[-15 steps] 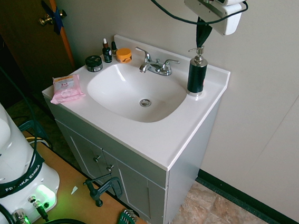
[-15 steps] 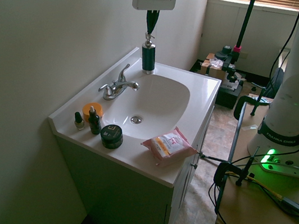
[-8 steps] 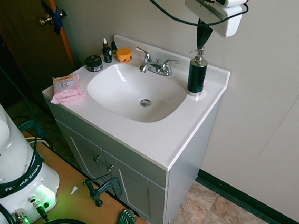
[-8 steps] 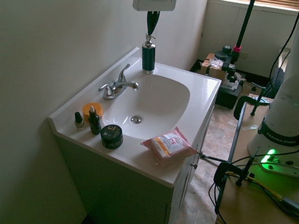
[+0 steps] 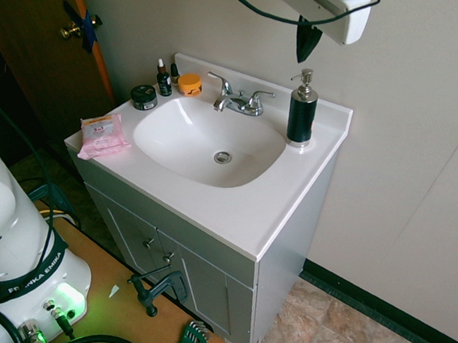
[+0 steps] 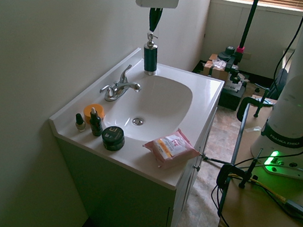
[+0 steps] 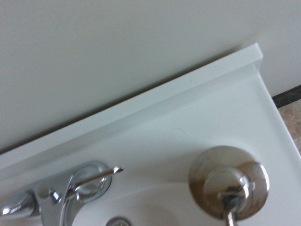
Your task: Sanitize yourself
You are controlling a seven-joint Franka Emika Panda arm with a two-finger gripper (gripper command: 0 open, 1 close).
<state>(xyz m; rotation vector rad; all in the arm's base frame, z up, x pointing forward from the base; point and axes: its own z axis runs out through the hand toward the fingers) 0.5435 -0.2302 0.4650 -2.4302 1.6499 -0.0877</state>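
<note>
While pointing down, end effector [image 5: 309, 50] (fingers together) hovers above pump bottle [image 5: 301, 114].

1. "FRANKA EMIKA" runs in white letters along the dark band on the robot base [image 5: 24, 280].
2. The pink wipes packet [image 5: 100, 135] carries print too small to read.

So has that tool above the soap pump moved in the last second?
Yes. The tool has risen: a second ago its tips sat right at the pump bottle top; now a clear gap shows above it.
</note>
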